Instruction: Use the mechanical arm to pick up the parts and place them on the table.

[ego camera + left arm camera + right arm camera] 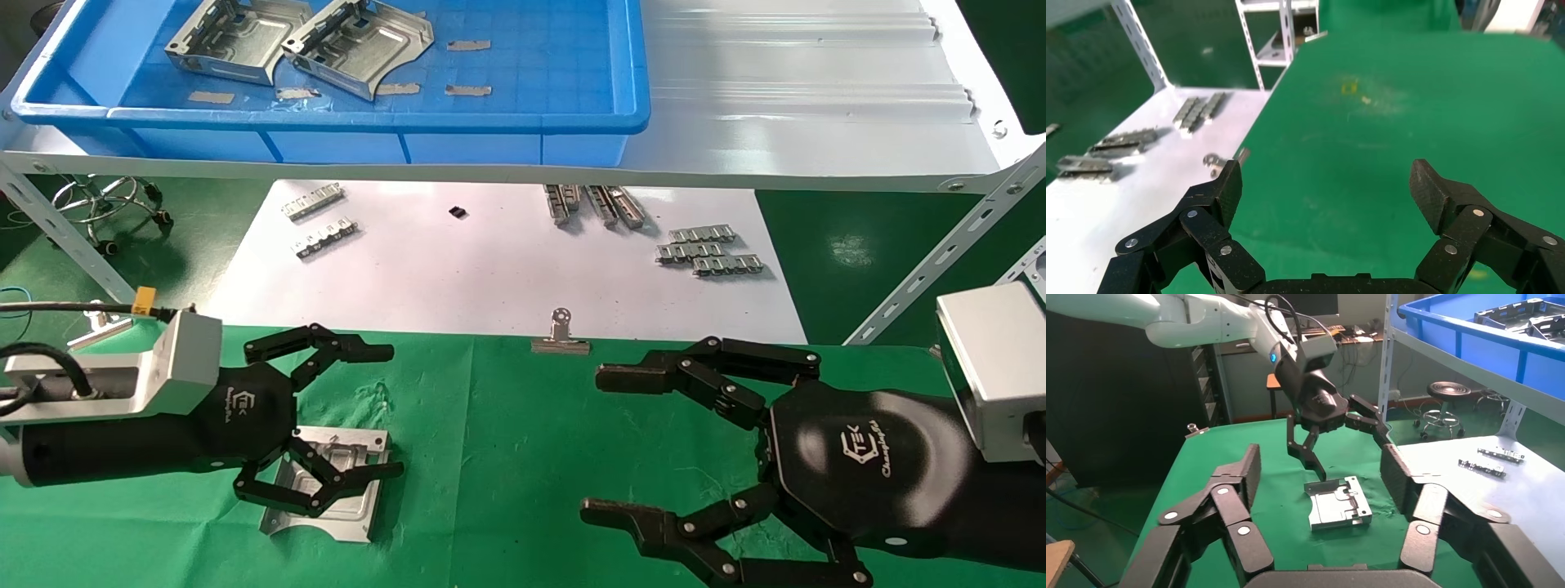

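Observation:
One silver part lies flat on the green table. My left gripper hangs open well above it, one finger over its near side. In the right wrist view that part shows beyond my own open right gripper, and the tip of one left finger is well above the part. Two more parts lie in the blue bin. My right gripper is open over bare cloth. The left wrist view shows only open fingers above the cloth.
The bin stands on a white shelf with slanted legs at both sides. Toothed metal strips lie on a white sheet behind the table. A binder clip sits on the cloth's far edge. A stool stands at the back left.

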Robot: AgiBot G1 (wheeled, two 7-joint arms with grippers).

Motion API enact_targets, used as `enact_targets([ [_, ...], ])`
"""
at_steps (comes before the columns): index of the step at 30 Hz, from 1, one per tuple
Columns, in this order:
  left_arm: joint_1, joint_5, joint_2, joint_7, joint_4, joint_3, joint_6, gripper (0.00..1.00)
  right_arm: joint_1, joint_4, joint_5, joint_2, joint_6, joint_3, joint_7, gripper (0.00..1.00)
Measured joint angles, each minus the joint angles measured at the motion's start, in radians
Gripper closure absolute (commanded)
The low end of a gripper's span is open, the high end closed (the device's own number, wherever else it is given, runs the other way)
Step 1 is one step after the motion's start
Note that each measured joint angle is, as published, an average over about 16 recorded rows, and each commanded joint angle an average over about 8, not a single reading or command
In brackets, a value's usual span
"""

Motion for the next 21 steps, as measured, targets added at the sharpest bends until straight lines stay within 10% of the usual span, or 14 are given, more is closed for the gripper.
enact_targets([
  [21, 0.231, -0.079, -0.107, -0.332, -0.415, -0.292, -0.038, 0.00, 0.000, 0.000, 0.000, 0.000, 0.000, 0.000, 0.000, 0.00],
])
